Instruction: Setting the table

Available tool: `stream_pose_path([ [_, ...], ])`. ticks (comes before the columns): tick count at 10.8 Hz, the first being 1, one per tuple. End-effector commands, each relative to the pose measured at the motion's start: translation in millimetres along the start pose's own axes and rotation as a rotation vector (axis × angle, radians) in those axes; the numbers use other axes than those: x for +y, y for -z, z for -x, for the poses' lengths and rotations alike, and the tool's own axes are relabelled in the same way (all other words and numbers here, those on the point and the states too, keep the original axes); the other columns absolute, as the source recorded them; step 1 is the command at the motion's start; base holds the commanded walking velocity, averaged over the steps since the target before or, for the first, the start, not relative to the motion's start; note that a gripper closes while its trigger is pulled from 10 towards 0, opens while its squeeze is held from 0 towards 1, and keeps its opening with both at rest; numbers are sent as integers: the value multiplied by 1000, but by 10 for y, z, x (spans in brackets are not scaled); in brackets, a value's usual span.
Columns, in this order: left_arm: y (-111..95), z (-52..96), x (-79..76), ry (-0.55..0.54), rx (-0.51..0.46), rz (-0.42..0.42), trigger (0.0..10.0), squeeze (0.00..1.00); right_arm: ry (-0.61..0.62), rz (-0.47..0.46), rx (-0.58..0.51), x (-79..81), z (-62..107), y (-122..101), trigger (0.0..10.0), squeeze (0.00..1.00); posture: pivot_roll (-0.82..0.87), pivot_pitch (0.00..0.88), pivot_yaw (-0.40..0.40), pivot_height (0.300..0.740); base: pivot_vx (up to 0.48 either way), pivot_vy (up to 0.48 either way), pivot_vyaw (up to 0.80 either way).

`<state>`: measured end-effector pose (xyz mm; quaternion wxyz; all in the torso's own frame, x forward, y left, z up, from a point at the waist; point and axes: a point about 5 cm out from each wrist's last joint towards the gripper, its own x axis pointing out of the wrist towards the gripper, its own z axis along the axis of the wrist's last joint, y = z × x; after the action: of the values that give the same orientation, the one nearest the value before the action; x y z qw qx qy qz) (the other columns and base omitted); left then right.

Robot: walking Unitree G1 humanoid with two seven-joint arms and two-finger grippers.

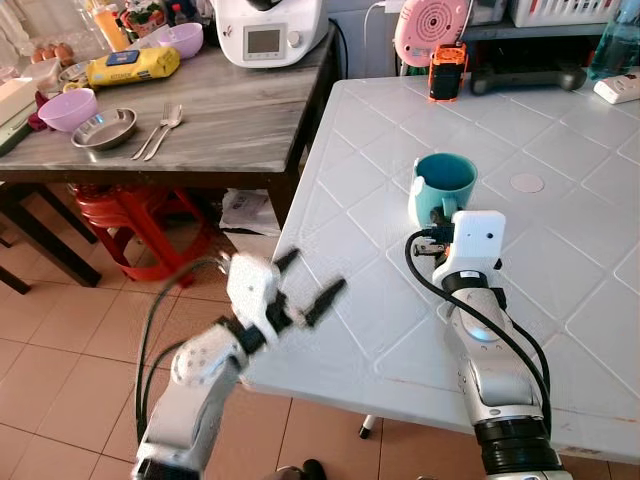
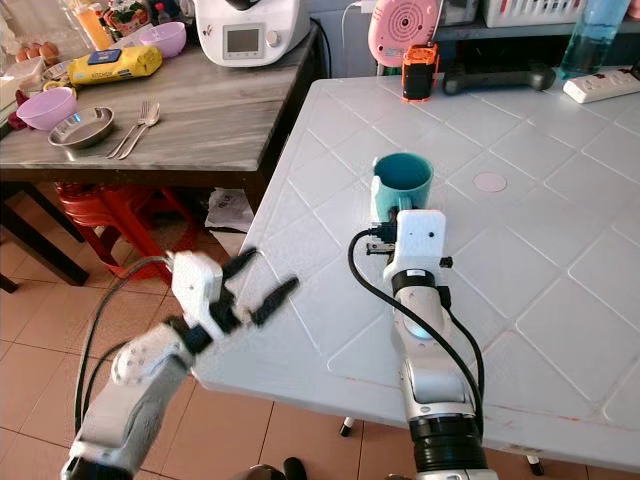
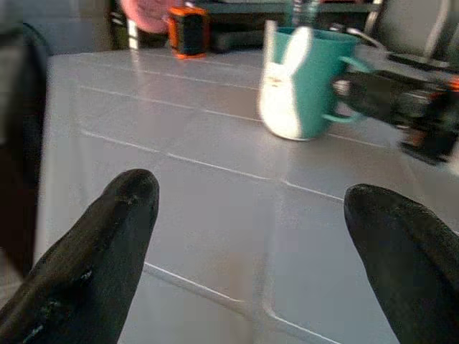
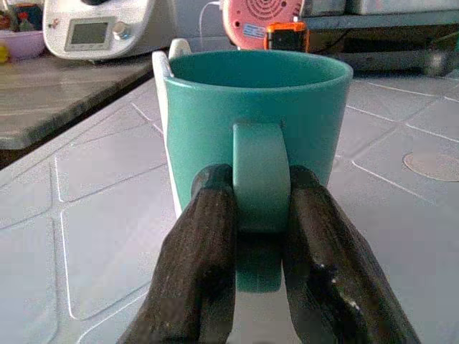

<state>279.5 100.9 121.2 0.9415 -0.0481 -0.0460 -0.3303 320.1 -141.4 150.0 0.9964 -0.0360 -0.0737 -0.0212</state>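
- One teal mug [image 1: 443,185] stands upright on the white table [image 1: 560,300], well in from its near edge.
- The right claw [image 4: 260,215] pinches the mug's handle [image 4: 259,179] between its two black fingers [image 4: 204,244].
- The left claw [image 1: 305,285] hovers over the white table's near corner, its two fingers spread wide and holding nothing.
- On the wooden table [image 1: 230,110] to the left lie two purple bowls [image 1: 68,108], one metal dish [image 1: 103,128] and two pieces of cutlery [image 1: 160,128] side by side.
- One orange-and-black device [image 1: 447,72] stands at the white table's far edge.
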Motion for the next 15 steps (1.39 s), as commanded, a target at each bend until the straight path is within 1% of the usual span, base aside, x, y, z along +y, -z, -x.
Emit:
stream_pose_path([
  [1,94,24,112,-110,50,-21,10000,0,-3,5,-64,33,30,-133,8275,0,-88,105,166,740,0,0,0],
  [2,98,8,115,-128,53,-11,10000,0,29,0,-61,-21,91,-117,10000,0,-88,106,165,740,0,0,0],
  [4,97,5,151,-173,65,-21,10000,0,63,-2,-52,-96,215,-52,10000,0,-89,103,164,740,0,0,0],
  [5,88,-13,208,-230,83,-89,10000,0,92,7,-36,-197,312,7,10000,0,-98,102,164,740,0,0,0],
  [6,81,-32,207,-233,76,-83,10000,0,104,11,-33,-246,339,15,10000,0,-101,101,166,740,0,0,0],
  [8,75,-77,202,-261,80,-128,10000,0,135,18,-21,-333,393,28,10000,0,-108,101,174,740,0,0,0],
  [11,70,-111,207,-269,95,-144,10000,0,153,21,-18,-359,445,28,10000,0,-110,104,181,740,0,0,0],
  [14,76,-120,197,-265,98,-143,10000,0,161,22,-10,-377,459,36,10000,0,-112,107,180,740,-240,0,0],
  [15,78,-124,194,-264,98,-143,10000,0,164,20,-11,-377,447,33,10000,0,-110,107,178,740,0,0,0],
])
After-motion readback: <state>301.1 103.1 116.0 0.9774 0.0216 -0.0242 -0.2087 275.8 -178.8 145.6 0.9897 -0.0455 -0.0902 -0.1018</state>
